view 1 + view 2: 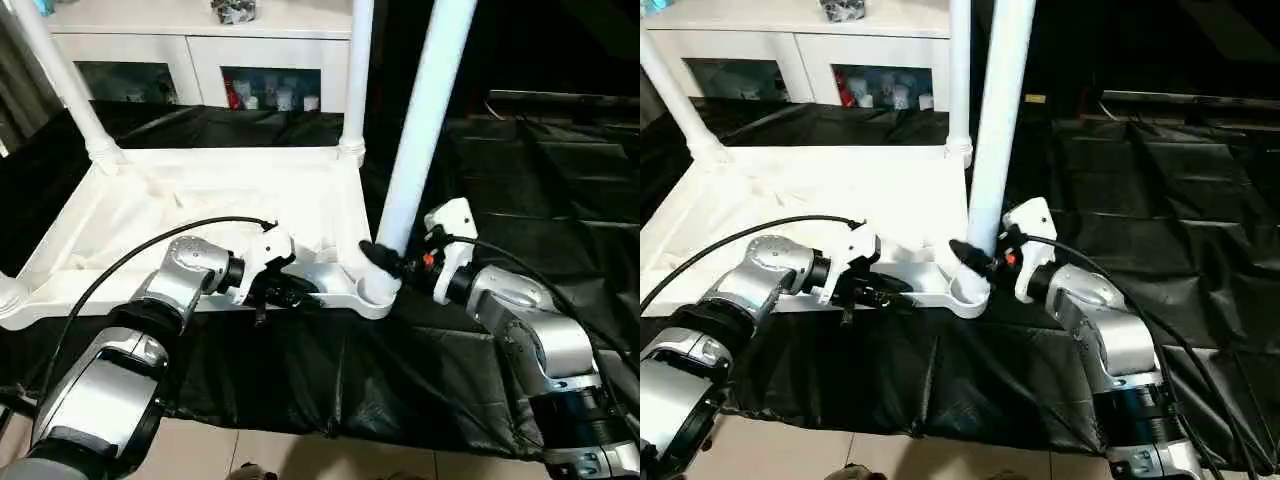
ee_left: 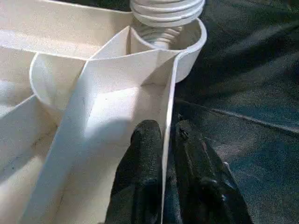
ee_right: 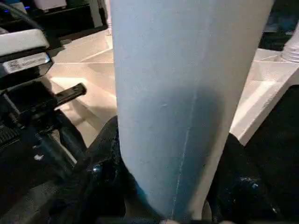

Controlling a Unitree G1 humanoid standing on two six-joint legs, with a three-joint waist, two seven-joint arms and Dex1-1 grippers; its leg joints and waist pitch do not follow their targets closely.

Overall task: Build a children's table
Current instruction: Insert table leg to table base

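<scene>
**Both end effectors on the upturned table**

My left end effector (image 2: 163, 154) pinches the thin near rim of the white ribbed plastic tabletop (image 1: 200, 200), which lies upside down on a black sheet (image 1: 520, 180). My right end effector (image 3: 163, 186) clasps the smooth tapered tube leg (image 1: 425, 110) standing in the round near-right corner socket (image 1: 378, 290).

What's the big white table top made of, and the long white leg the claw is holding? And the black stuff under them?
Tabletop: looks like moulded plastic, smooth white, with thin ribs underneath. Leg: probably plastic too, a smooth, slightly glossy tube with screw threads at its end. Black sheet: seems thin plastic film, shiny and wrinkled.
</scene>
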